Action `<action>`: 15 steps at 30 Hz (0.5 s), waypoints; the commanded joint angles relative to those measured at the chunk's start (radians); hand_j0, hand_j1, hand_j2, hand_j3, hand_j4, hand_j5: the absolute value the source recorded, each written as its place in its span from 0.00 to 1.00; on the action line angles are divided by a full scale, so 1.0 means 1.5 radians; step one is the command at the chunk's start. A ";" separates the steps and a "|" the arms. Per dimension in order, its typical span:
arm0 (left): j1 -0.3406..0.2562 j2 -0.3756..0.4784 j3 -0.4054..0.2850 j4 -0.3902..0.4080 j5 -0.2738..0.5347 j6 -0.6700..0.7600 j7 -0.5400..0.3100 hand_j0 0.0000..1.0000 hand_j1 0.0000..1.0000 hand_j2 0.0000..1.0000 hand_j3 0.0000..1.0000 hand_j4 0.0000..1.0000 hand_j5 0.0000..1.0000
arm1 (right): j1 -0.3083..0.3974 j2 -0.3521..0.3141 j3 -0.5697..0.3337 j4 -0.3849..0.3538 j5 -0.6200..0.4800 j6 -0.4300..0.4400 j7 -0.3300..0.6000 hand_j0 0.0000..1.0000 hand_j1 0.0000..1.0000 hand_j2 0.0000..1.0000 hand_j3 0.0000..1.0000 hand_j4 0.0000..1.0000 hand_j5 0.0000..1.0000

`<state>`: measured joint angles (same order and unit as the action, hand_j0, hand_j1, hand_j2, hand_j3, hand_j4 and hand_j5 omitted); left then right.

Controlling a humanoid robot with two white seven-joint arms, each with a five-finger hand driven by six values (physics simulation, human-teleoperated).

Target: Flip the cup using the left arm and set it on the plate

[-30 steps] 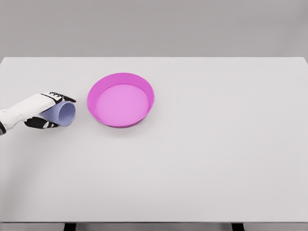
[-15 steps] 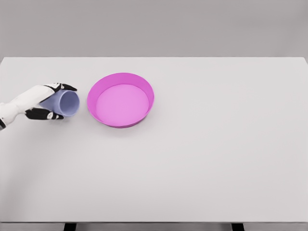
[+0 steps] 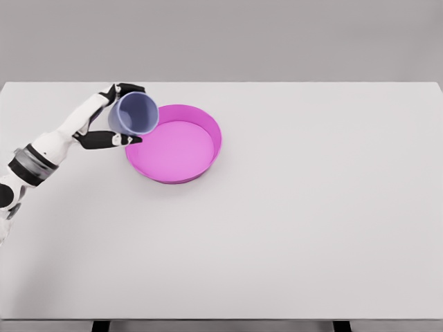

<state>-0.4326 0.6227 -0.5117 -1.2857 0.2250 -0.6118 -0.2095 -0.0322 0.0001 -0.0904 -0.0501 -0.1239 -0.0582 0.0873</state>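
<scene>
A pale lavender cup [image 3: 136, 113] is held in the air by my left hand [image 3: 114, 117], its fingers shut around the cup's body. The cup's open mouth faces toward the camera and slightly up. It hangs over the left rim of the magenta plate [image 3: 211, 142], a shallow round dish on the white table. My left arm comes in from the lower left edge. The right arm is out of sight.
The white table [image 3: 311, 221] spreads wide to the right and front of the plate. Its far edge runs just behind the cup and its front edge along the bottom of the view.
My left hand has lifted the cup off the table and carried it up and right, from beside the plate to above its left rim. The cup has tilted more upright.
</scene>
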 commanded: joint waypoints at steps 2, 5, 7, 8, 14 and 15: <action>-0.003 -0.054 -0.005 -0.002 0.026 0.001 0.001 0.66 0.66 0.66 0.66 0.66 0.66 | 0.000 0.000 0.000 0.000 0.000 0.000 0.000 1.00 1.00 1.00 1.00 1.00 1.00; -0.007 -0.083 -0.009 -0.002 0.033 0.001 0.002 0.67 0.67 0.67 0.67 0.67 0.67 | 0.000 0.000 0.000 0.000 0.000 0.000 0.000 1.00 1.00 1.00 1.00 1.00 1.00; -0.007 -0.096 -0.010 -0.002 0.037 0.001 0.002 0.67 0.67 0.67 0.67 0.67 0.67 | -0.001 0.000 0.000 0.001 0.000 0.000 0.000 1.00 1.00 1.00 1.00 1.00 1.00; -0.006 -0.104 -0.012 -0.001 0.047 0.001 0.001 0.68 0.68 0.68 0.68 0.68 0.68 | 0.000 0.000 0.000 0.001 0.000 0.000 0.000 1.00 1.00 1.00 1.00 1.00 1.00; 0.006 -0.160 -0.011 0.003 0.076 0.023 0.001 0.69 0.69 0.69 0.69 0.69 0.69 | -0.001 0.000 0.000 0.001 0.000 0.000 0.000 1.00 1.00 1.00 1.00 1.00 1.00; 0.010 -0.163 -0.011 0.005 0.084 0.024 0.001 0.69 0.69 0.69 0.69 0.69 0.69 | 0.000 0.000 0.000 0.000 0.000 0.000 0.000 1.00 1.00 1.00 1.00 1.00 1.00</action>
<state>-0.4111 0.4026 -0.5284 -1.2815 0.3212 -0.5833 -0.2084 -0.0337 0.0000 -0.0904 -0.0499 -0.1239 -0.0583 0.0873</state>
